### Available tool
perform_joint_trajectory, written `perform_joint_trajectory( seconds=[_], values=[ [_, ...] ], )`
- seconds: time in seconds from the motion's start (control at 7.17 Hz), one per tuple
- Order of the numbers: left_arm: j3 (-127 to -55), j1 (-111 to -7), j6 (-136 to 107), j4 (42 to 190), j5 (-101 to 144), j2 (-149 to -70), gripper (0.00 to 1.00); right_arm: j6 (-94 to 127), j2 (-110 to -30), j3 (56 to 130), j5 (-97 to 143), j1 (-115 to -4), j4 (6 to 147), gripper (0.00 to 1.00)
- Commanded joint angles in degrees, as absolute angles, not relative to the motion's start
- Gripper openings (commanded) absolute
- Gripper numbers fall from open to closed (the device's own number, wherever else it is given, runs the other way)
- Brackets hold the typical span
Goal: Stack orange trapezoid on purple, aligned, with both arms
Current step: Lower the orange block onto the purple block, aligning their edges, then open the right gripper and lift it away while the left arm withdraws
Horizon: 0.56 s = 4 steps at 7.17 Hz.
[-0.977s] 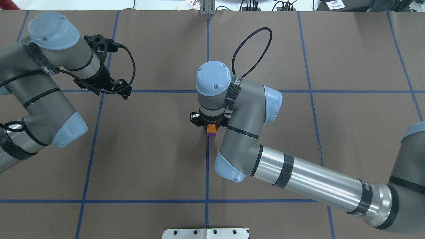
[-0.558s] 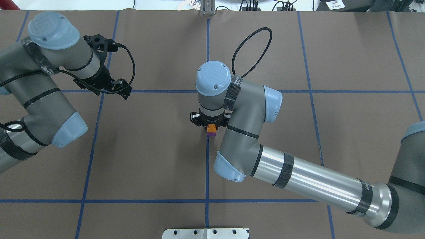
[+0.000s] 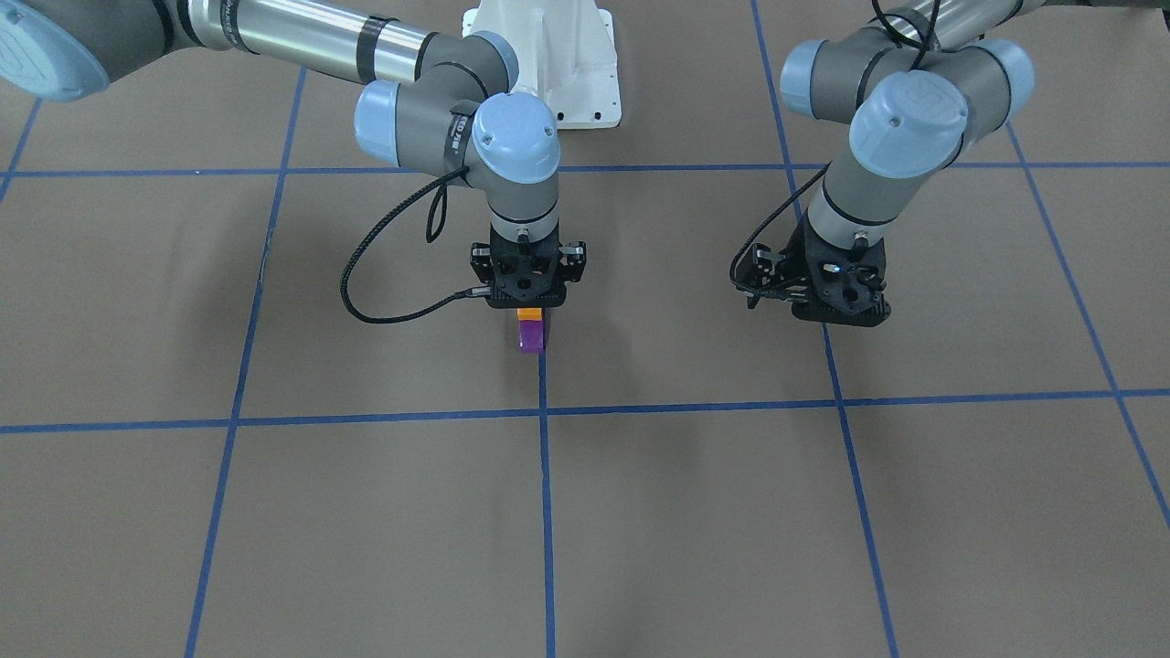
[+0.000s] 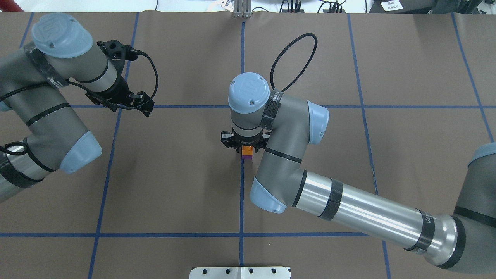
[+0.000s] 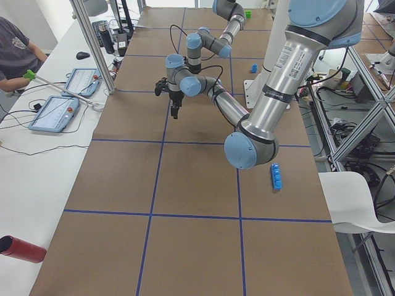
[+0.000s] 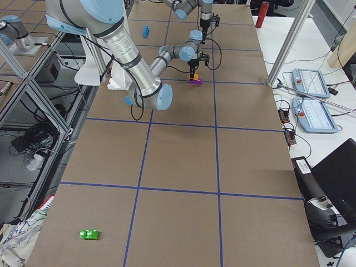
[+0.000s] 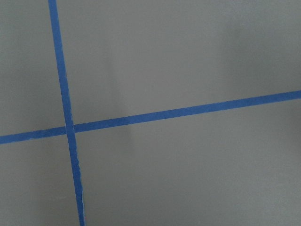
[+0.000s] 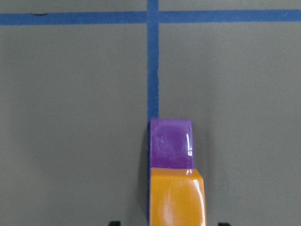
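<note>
The orange trapezoid (image 3: pixel 528 315) sits on top of the purple block (image 3: pixel 530 339) on a blue tape line at mid-table. In the right wrist view the orange (image 8: pixel 178 197) covers the near part of the purple (image 8: pixel 171 142), with their left edges in line. My right gripper (image 3: pixel 531 309) points straight down over the stack, and its jaws stand a little apart from the orange sides, so it looks open. My left gripper (image 3: pixel 836 313) hovers away to the side, empty and seemingly open. Its wrist view shows only bare table and tape.
The white base pedestal (image 3: pixel 558 55) stands behind the stack. A long blue brick (image 5: pixel 276 177) lies near the left arm's base. A green block (image 6: pixel 89 234) lies far off at the right end. A red cylinder (image 5: pixel 21 248) and tablets (image 5: pixel 52 114) lie on the side bench.
The right gripper has opened wider, and the stack has stayed put. The left arm has barely moved.
</note>
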<state>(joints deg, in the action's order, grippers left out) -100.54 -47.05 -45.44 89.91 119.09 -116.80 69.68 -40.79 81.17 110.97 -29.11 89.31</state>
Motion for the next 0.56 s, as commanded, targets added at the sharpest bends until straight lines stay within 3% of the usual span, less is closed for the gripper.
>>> perform_joint_trajectory(
  seconds=[0.0,0.28,0.42],
  values=[
    [-101.07,-47.20,-45.27,89.91,119.18,-116.81,1.00,69.61,-40.96,85.40,112.05,-31.18,90.08,1.00],
    [-104.83,-49.56,-43.52,90.00,119.53,-112.35,1.00,69.52,-49.51,94.69,120.89,-40.64,90.96,1.00],
    [-106.16,-52.79,-38.11,90.09,119.71,-109.02,1.00,67.78,-58.53,101.45,123.20,-45.48,90.62,1.00]
  ],
)
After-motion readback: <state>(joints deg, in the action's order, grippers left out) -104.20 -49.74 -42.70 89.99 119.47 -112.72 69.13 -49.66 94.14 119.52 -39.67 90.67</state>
